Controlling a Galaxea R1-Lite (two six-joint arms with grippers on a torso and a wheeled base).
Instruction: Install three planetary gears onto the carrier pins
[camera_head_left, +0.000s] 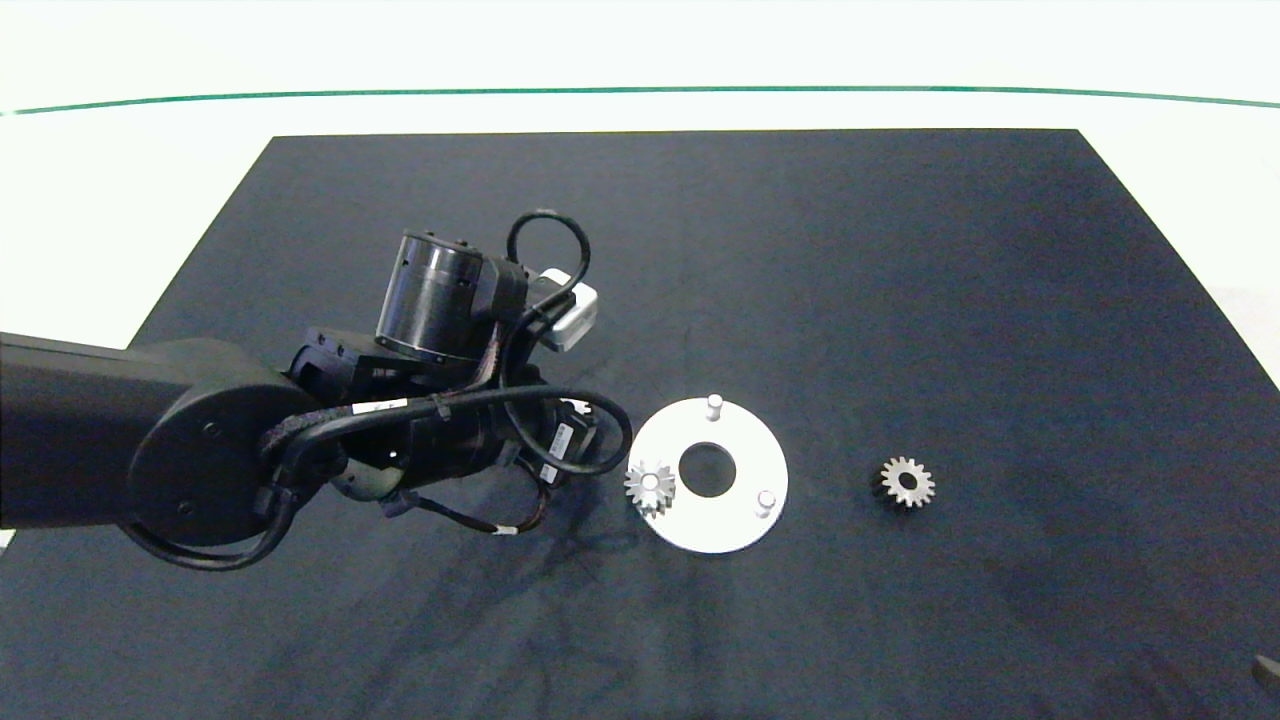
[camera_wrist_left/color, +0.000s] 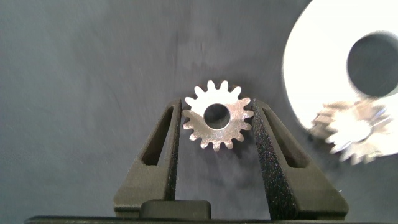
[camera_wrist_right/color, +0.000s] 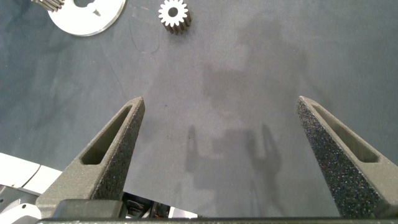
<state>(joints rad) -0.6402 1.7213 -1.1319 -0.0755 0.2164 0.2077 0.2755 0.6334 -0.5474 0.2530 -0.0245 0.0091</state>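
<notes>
Across the bench (camera_head_left: 900, 300), draped in a dark cloth, our largest task piece is the flat white round carrier disc (camera_head_left: 735, 520) with its big central hole, lying near the middle, closer to the front edge. Two of its short white upright carrier pins stand bare: the far pin (camera_head_left: 714, 404) and the front-right pin (camera_head_left: 766, 499). The third, at the disc's left edge, already wears a small silver-grey metal spur gear (camera_head_left: 650, 487).

Our left pincer (camera_wrist_left/color: 216, 127) hovers just left of the disc, clenched on a second identical silver-grey toothed gear (camera_wrist_left/color: 217, 123), its fingers pressing the tooth tips on opposite sides, bore facing the camera. Our right pincer (camera_wrist_right/color: 221, 106) waits released near the front right corner.

The third silver-grey spur gear (camera_head_left: 907, 482) lies flat on the cloth, right of the disc and apart from it.

We judge these gears stiff, dense for their size and slick. Gripping across the teeth, flanks square to the pads, should stop them rolling or tilting; the bore must stay clear for the pin.
</notes>
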